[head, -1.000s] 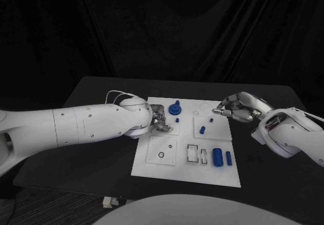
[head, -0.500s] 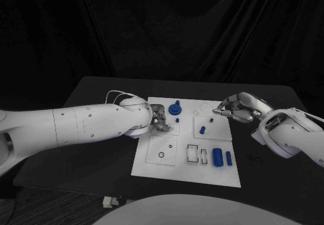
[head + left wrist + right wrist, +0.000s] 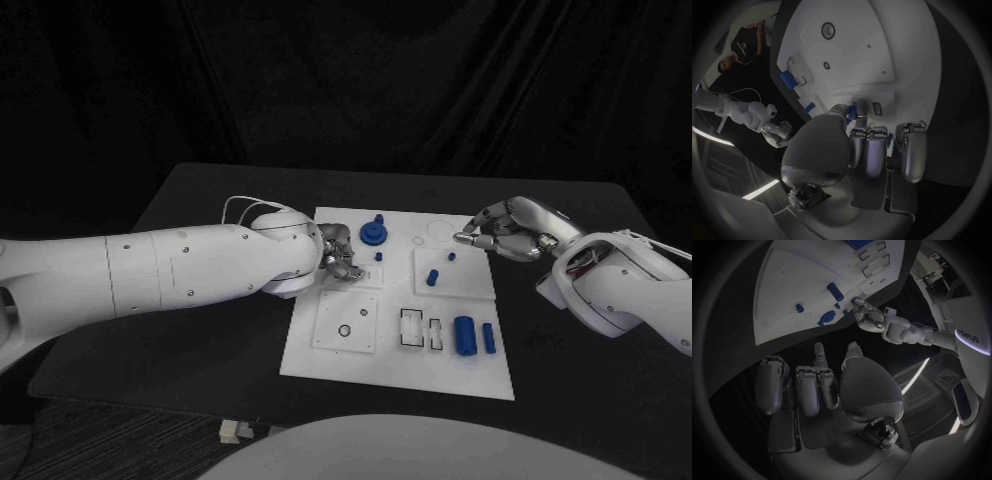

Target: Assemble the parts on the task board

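Head view: left hand [image 3: 336,256] unmoved.

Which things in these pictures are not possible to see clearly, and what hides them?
- Left hand, head view: fingertips too small to tell whether they pinch the small blue peg seen in the left wrist view.
- Right hand, head view: curled fingers hide the palm.
- White task board, right wrist view: upper part cut off by the picture's edge.

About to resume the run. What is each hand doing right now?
Left hand: pinching a small blue part at the task board.
Right hand: fingers curled in, holding nothing.
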Available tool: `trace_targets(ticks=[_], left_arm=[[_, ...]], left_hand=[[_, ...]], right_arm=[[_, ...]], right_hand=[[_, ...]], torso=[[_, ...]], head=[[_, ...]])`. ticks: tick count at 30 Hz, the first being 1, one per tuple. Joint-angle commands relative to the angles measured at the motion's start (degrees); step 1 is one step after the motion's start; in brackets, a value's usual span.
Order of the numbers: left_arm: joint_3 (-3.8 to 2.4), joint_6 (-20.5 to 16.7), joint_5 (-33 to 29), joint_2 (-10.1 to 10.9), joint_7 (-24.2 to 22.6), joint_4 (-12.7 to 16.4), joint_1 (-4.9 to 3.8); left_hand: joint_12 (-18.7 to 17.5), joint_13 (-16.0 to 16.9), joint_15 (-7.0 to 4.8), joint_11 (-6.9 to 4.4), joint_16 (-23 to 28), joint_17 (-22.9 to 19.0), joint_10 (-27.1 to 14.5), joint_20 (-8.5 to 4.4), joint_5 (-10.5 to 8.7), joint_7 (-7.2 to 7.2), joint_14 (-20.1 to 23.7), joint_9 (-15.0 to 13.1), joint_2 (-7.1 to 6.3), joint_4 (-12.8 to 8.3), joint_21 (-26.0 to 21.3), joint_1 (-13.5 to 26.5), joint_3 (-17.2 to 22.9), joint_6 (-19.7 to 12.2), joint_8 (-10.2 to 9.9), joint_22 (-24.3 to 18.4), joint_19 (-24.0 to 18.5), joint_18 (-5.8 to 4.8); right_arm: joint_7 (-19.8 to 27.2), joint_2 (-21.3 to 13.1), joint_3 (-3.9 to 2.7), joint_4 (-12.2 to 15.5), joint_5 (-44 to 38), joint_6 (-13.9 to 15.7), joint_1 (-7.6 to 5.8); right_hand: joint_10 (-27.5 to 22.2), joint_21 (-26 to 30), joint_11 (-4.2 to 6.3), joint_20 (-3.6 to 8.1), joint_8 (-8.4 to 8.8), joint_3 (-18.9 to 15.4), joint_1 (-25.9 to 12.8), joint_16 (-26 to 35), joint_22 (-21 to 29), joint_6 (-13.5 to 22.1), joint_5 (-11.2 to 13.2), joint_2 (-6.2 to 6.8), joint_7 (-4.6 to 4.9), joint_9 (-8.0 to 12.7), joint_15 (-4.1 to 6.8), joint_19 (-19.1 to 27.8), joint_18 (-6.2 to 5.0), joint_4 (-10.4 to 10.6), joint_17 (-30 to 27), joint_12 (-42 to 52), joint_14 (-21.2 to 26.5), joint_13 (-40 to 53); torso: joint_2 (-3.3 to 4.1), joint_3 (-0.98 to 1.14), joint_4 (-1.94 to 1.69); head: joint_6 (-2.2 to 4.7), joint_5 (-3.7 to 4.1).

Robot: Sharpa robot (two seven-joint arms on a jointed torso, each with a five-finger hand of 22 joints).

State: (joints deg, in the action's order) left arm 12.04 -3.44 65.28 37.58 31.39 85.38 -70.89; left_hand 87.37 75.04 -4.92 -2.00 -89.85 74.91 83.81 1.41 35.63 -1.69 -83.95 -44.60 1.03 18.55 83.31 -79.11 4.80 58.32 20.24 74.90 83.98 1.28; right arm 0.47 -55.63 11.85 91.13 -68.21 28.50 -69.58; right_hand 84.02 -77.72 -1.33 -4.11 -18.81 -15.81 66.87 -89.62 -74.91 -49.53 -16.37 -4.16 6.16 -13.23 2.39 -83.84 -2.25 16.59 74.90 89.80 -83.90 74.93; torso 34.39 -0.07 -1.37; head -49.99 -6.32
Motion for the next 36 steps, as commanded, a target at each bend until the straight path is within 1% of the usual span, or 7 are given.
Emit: trace_targets(ticks=[1, 4, 9, 13, 18, 25, 36], left_arm=[[0.13, 0.33, -0.02, 0.26, 0.4, 0.76, -0.41], [0.12, 1.11, -0.18, 0.39, 0.59, 0.95, -1.18], [0.12, 5.15, -2.56, 0.28, 0.52, 0.56, -3.72], [0.11, 9.63, -4.0, -0.15, 0.38, -0.32, -5.58], [0.1, 14.1, -5.6, -1.18, 0.12, -1.93, -6.82], [0.1, 18.3, -7.67, -2.82, 0.21, -4.08, -7.35], [0.1, 23.77, -10.86, -5.43, 3.39, -7.62, -7.47]], left_hand=[[-0.36, 11.6, -0.44, -0.66, -0.15, 15.09, 3.67, -0.28, -0.34, 0.31, -6.05, -0.16, -0.72, -2.11, 0.24, 0.12, 3.02, 0.03, 0.5, 13.13, 3.08, 0.21], [-0.35, 11.62, -0.45, -0.66, -0.15, 15.09, 3.68, -0.29, -0.42, 0.31, -6.05, -0.17, -0.85, -2.14, 0.32, 0.1, 3.34, 0.02, 0.56, 13.16, 3.12, 0.19], [-0.57, 11.38, -0.37, -0.55, -0.15, 15.09, 3.49, -0.23, -1.34, 0.18, -6.05, -0.07, -2.57, -2.06, 0.03, 0.65, 4.95, -0.38, 0.74, 13.08, 2.97, 0.25], [-0.77, 11.17, -0.33, -0.55, -0.15, 15.09, 3.32, -0.2, -1.68, 0.22, -6.05, 0.0, -2.95, -2.18, -0.1, 0.73, 5.51, -0.47, 0.78, 13.04, 2.9, 0.28], [-1.19, 10.72, -0.31, -0.53, -0.15, 15.09, 2.94, -0.17, -1.82, 0.18, -6.05, 0.13, -3.71, -2.44, -0.36, 0.35, 7.08, -0.6, 0.85, 12.96, 2.75, 0.34], [-1.32, 10.62, -0.19, -0.4, -0.15, 15.09, 2.85, -0.05, -4.73, 0.01, -6.05, 0.26, -5.65, -2.48, -0.46, 0.91, 13.26, -0.72, 1.45, 12.93, 2.65, 0.36], [-1.25, 10.69, -0.15, -0.35, -0.15, 15.09, 2.92, -0.01, -5.8, -0.03, -6.05, 0.32, -6.24, -2.45, -0.37, 1.95, 14.7, -0.77, 1.6, 12.96, 2.68, 0.34]], right_arm=[[-1.07, -0.09, -0.04, 0.08, -0.31, -0.22, 0.12], [-1.12, -0.1, -0.04, 0.09, -0.31, -0.24, 0.12], [-1.17, -0.02, -0.04, 0.07, -0.31, -0.3, 0.12], [-1.18, 0.11, -0.04, 0.03, -0.31, -0.33, 0.12], [-1.21, 0.12, -0.04, 0.06, -0.31, -0.36, 0.12], [-1.28, -0.02, -0.04, 0.13, -0.31, -0.42, 0.12], [-1.37, 0.12, -0.04, 0.05, -0.31, -0.65, 0.12]], right_hand=[[5.98, 0.23, -0.47, -0.17, 0.37, -0.26, -0.02, 0.38, -10.85, 0.33, -0.1, -0.64, 0.11, 0.07, -0.4, 0.23, -0.92, -0.04, 13.4, 0.2, -5.69, 15.07], [5.98, 0.28, -0.47, -0.17, 0.37, -0.26, 0.04, 0.37, -10.83, 0.32, -0.14, -0.68, 0.11, 0.07, -0.4, 0.25, -0.93, -0.05, 13.42, 0.2, -5.7, 15.07], [5.98, 0.28, -0.47, -0.17, 0.37, -0.26, 0.04, 0.37, -10.83, 0.32, -0.14, -0.68, 0.11, 0.07, -0.4, 0.25, -0.93, -0.05, 13.42, 0.2, -5.7, 15.07], [5.98, 0.28, -0.47, -0.17, 0.37, -0.26, 0.04, 0.37, -10.83, 0.32, -0.14, -0.68, 0.11, 0.07, -0.4, 0.25, -0.93, -0.05, 13.42, 0.2, -5.7, 15.07], [5.98, 0.28, -0.47, -0.17, 0.37, -0.26, 0.04, 0.37, -10.83, 0.32, -0.14, -0.68, 0.11, 0.07, -0.4, 0.25, -0.93, -0.05, 13.42, 0.2, -5.7, 15.07], [5.98, 0.27, -0.47, -0.17, 0.36, -0.26, 0.13, 0.39, -10.84, 0.3, -0.17, -0.73, 0.11, 0.07, -0.4, 0.25, -0.93, -0.07, 13.38, 0.2, -5.69, 15.07], [5.98, 0.31, -0.47, -0.17, 0.36, -0.25, 0.18, 0.39, -10.82, 0.29, -0.19, -0.75, 0.11, 0.07, -0.4, 0.27, -0.94, -0.08, 13.37, 0.2, -5.68, 15.07]], torso=[[0.01, -0.01, 0.0], [-0.01, 0.0, -0.01], [-0.05, 0.0, 0.03], [-0.05, -0.01, 0.06], [0.01, 0.01, 0.03], [-0.01, 0.01, 0.03], [0.07, 0.0, 0.07]], head=[[-0.01, 0.04], [-0.01, 0.03], [-0.01, -0.02], [-0.01, 0.05], [-0.01, 0.18], [-0.01, 0.31], [-0.01, -0.08]])
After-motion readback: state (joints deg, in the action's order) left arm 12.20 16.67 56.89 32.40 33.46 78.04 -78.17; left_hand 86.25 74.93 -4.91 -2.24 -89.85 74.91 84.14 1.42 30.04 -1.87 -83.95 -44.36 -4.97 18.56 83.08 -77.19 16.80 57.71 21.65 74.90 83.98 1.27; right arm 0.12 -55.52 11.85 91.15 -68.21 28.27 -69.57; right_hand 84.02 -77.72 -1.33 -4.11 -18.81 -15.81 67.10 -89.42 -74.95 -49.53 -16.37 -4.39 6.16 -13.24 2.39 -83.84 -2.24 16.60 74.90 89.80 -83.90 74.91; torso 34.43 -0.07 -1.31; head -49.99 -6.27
